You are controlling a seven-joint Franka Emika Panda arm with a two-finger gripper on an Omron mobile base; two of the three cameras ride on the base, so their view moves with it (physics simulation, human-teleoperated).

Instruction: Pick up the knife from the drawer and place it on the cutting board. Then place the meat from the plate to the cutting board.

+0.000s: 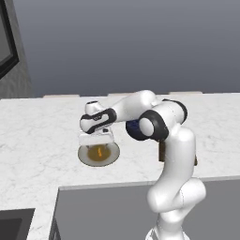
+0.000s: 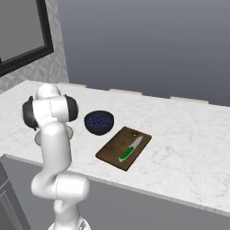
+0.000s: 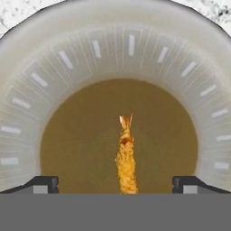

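Meat (image 3: 126, 155) is lying in the brown centre of the plate (image 3: 131, 49), lined up midway between the two fingertips (image 3: 45, 184) of the gripper (image 3: 115, 185), whose jaws are standing wide open with nothing between them. Plate is sitting on the counter (image 1: 37, 136) under the hand. Knife (image 2: 130, 149) is resting on the board (image 2: 112, 150), just beside the bowl (image 2: 99, 122).

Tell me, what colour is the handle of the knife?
Bright green; the knife shows best in the right base view, on the cutting board.
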